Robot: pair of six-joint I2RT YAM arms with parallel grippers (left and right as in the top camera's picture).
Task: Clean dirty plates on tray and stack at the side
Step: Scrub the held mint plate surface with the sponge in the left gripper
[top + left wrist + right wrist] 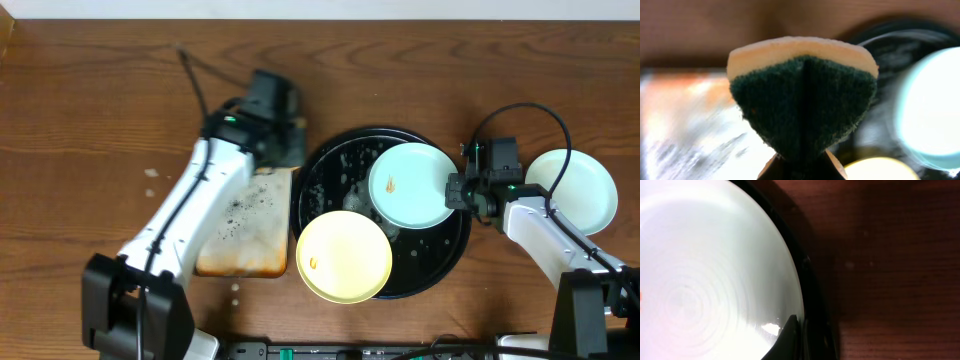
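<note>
On the dark wood-grain table (80,120), bounded by a pale wall strip (320,8) at the far edge, the glossy black tray (325,170) holds a yellow plate (344,256) and a mint-blue plate (412,185) whose right rim the right end effector (458,190) pinches shut. A second mint-blue plate (590,198) lies on bare table right of it; the left end effector (802,170) clamps a green sponge (802,100) over the orange-stained whitish tray (250,245).

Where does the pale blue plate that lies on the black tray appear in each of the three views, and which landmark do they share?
Overhead: blue plate on the upper right part of the black tray.
Left wrist: blue plate blurred at the right edge, right of the sponge.
Right wrist: blue plate fills the left side.
Shared landmark: the black tray, dark beside the plate in every view.
</note>
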